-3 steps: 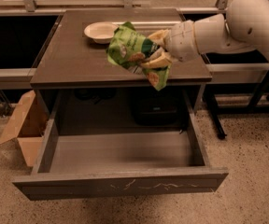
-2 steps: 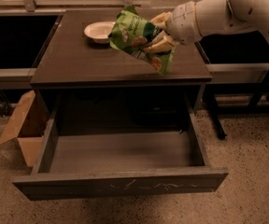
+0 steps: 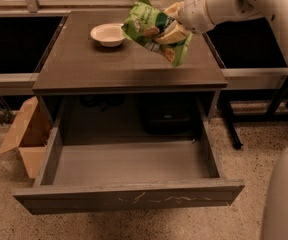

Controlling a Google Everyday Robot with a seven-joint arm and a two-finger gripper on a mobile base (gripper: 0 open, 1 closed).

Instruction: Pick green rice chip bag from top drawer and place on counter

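The green rice chip bag (image 3: 151, 29) hangs tilted in the air above the right half of the counter (image 3: 109, 66), clear of its surface. My gripper (image 3: 173, 28) is shut on the bag's right side, with the white arm reaching in from the upper right. The top drawer (image 3: 129, 196) is pulled fully open below the counter and its inside shows a black case and dark cables at the back; its front panel bears pale scratches.
A white bowl (image 3: 108, 34) sits on the counter's back left, close to the left of the bag. A tan cardboard box (image 3: 26, 134) lies on the floor left of the drawer. Dark shelving flanks the table on both sides. A black table leg stands at the right.
My gripper has carried the bag up and toward the back of the counter, from above its front edge to higher over its right half. The drawer has stayed open.
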